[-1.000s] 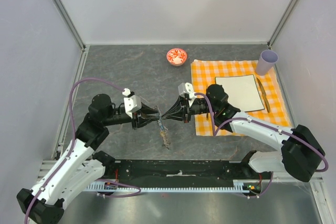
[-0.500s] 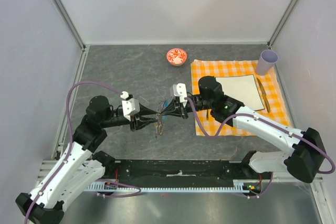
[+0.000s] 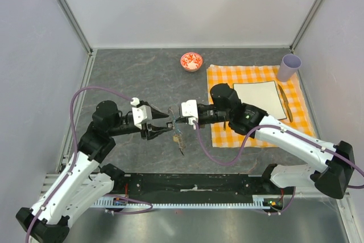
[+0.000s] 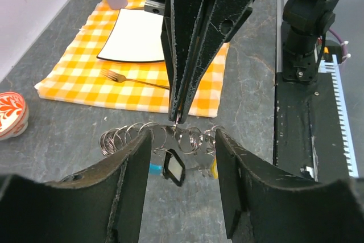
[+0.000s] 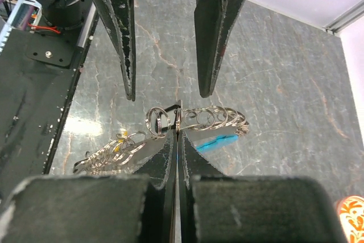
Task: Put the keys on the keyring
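Although the grey table [image 3: 131, 78] and white walls [image 3: 187, 4] show plainly, the overhead view blurs where your grippers meet. Your left gripper [image 4: 183, 134] stands wide, straddling the keyring [image 5: 196, 119]; your right gripper [image 5: 177, 136] is pinched tight onto it. Keys [image 3: 180, 145] bunch just beside it, partly hidden behind your fingers; you cannot count them.

Both arms reach from the near edge and meet tip to tip mid-desk. The left gripper [image 3: 166, 127] has its fingers spread, while the right gripper [image 3: 176, 122] pinches the keyring [image 5: 196, 119].
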{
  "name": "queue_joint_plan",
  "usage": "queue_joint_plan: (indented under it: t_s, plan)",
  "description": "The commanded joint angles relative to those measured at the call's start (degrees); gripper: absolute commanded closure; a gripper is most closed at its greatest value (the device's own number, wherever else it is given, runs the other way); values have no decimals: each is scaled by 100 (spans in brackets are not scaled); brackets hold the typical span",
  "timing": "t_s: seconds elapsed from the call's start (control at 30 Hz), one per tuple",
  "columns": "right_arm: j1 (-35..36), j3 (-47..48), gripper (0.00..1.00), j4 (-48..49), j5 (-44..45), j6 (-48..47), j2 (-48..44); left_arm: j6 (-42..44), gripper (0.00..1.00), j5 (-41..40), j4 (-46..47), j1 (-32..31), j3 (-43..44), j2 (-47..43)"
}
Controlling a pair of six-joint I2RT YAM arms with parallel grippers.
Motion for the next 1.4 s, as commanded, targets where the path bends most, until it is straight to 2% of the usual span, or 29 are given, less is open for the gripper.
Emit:
queue_joint_plan:
  t_s: [0.0, 0.2, 0.57, 0.63, 0.83, 1.03, 1.1, 1.37]
  plan:
    - [44, 497, 100, 149, 161, -486, 21, 549, 44, -16, -163, 43, 424, 233]
    - [44, 804, 100, -167, 152, -610, 205, 892, 46, 55, -321, 43, 583, 533]
    - [53, 998, 100, -343, 152, -619, 355, 989, 62, 81, -330, 43, 697, 876]
    - [53, 998, 100, -343, 125, -601, 355, 1006, 70, 81, -330, 43, 679, 893]
    - [53, 1016, 100, -335, 20, -566, 346, 1077, 83, 11, -348, 43, 644, 814]
    - [53, 1051, 100, -334, -41, -487, 425, 1121, 89, 63, -383, 43, 635, 788]
    - [53, 1060, 100, -317, -59, -434, 443, 1164, 98, 107, -383, 43, 627, 788]
    - [53, 1033, 100, -229, -138, -241, 531, 1533, 98, 310, -356, 43, 434, 630]
